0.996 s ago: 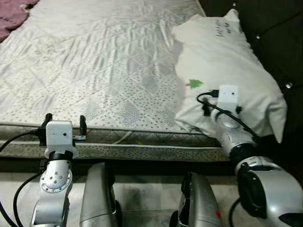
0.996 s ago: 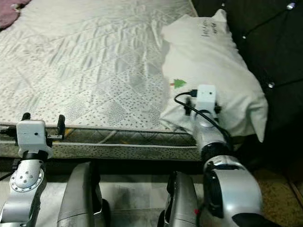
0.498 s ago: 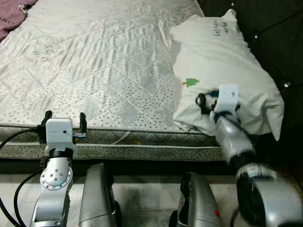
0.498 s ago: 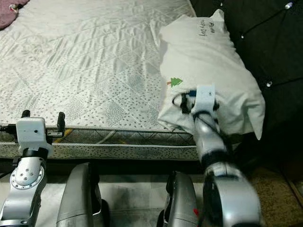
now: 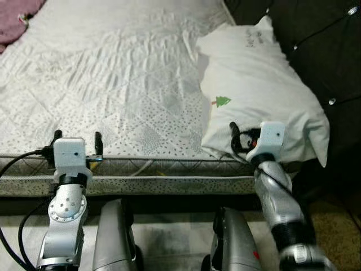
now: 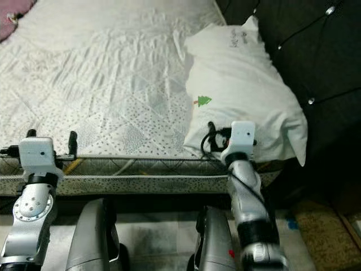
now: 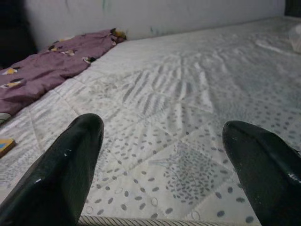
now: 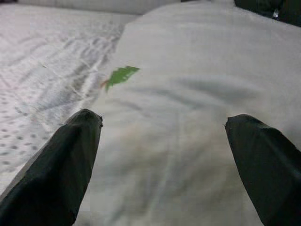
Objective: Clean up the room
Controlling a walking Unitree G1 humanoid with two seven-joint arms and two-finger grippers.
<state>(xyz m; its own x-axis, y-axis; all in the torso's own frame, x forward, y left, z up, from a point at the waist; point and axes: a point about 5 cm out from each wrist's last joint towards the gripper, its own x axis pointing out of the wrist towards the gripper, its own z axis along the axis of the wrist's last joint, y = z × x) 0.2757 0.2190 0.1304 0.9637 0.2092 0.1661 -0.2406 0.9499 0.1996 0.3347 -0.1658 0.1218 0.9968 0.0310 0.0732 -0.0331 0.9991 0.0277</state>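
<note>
Right gripper (image 8: 164, 155) is being held at the near end of the white pillow (image 5: 259, 96), with its two black fingers (image 8: 61, 165) spread wide and the pillow fabric lying between and beyond them; whether the fingertips are touching the fabric cannot be told. A small green tree print (image 5: 223, 101) is being shown on the pillow just ahead of this gripper. The pillow is being supported on the right side of the mattress (image 5: 113, 73), lengthwise along its edge, with one corner overhanging toward the dark tufted headboard (image 5: 321, 51). Dark handwriting (image 5: 252, 38) is being displayed near the pillow's far end.

Left gripper (image 7: 164, 155) is being held at the near edge of the mattress, well apart from the pillow, its fingers (image 7: 70, 165) likewise spread wide with nothing between them. The quilted, speckled mattress surface is being viewed beyond it, and a purple cloth (image 7: 47, 66) is being seen lying at the far left corner of the mattress.
</note>
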